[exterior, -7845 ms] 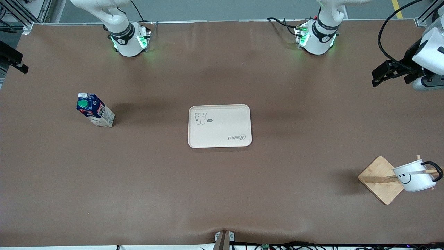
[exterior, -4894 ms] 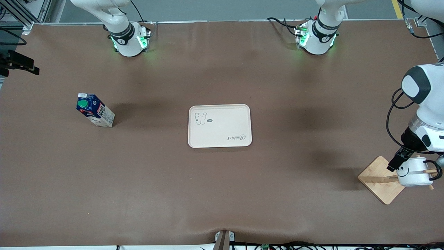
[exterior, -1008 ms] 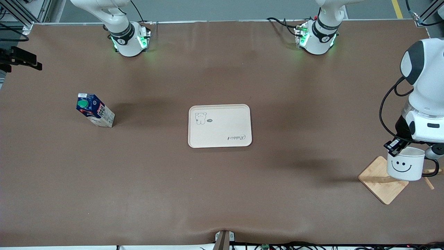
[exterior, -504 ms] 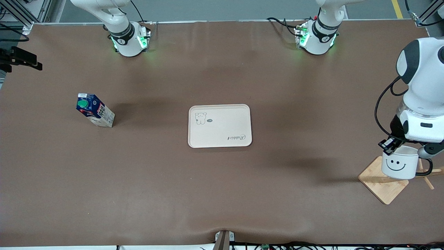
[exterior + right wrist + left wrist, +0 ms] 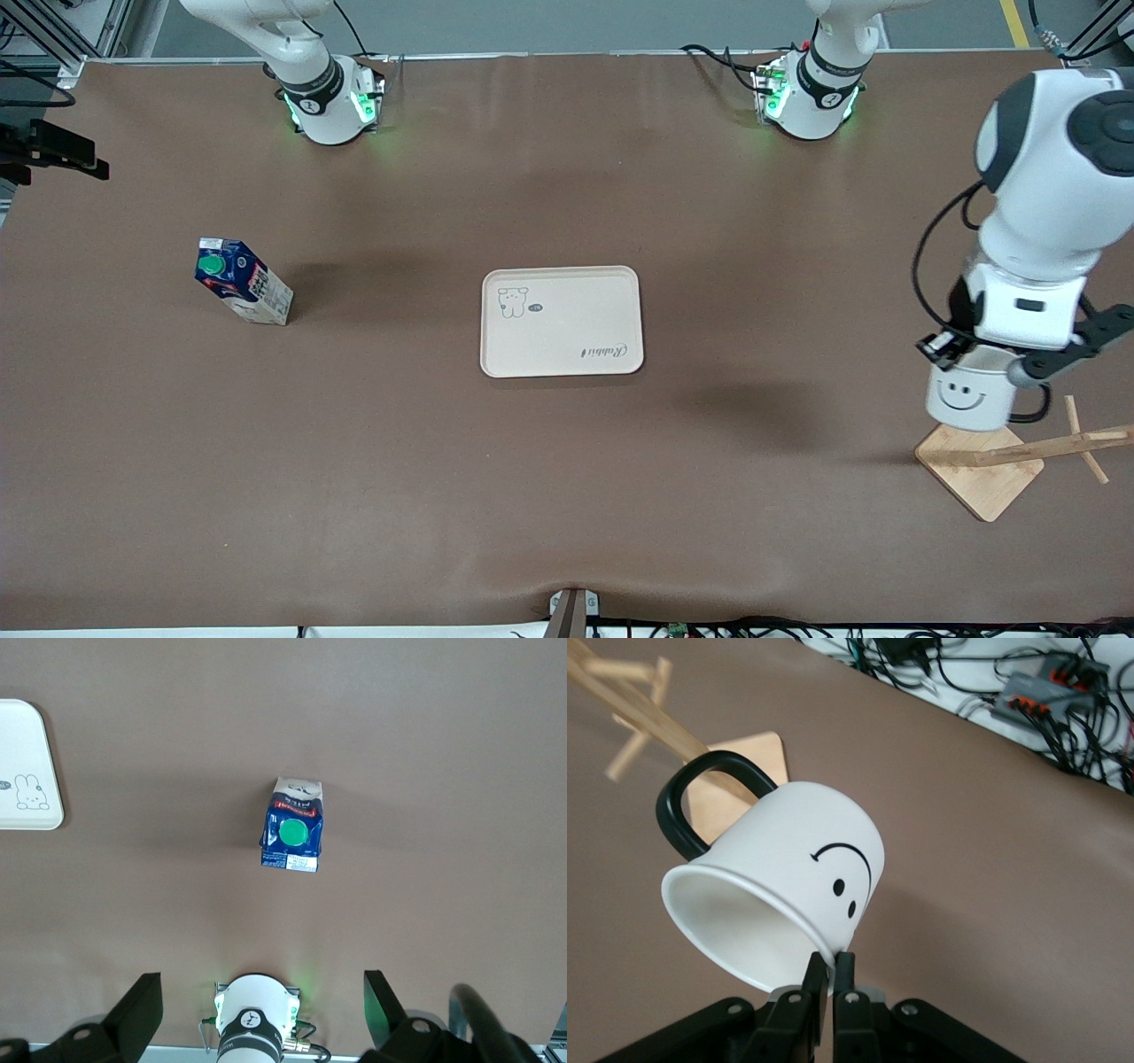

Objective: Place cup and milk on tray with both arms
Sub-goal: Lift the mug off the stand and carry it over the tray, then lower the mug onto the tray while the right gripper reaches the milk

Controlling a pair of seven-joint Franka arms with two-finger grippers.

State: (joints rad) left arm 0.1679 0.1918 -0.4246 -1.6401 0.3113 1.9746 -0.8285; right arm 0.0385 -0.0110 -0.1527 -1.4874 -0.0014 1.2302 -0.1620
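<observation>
L gripper (image 5: 830, 970) pinching cup (image 5: 967, 398) rim

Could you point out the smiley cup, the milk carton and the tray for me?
cup (image 5: 966, 400), front view, on its smiley side.
milk (image 5: 252, 288), front view, on its printed side.
tray (image 5: 567, 332), front view, on its bare middle.

The cup (image 5: 968, 395) is white with a black smiley face and black handle. The milk (image 5: 243, 281) is blue and white with a green cap; the tray (image 5: 561, 322) is cream on the brown desk (image 5: 567, 496).
</observation>
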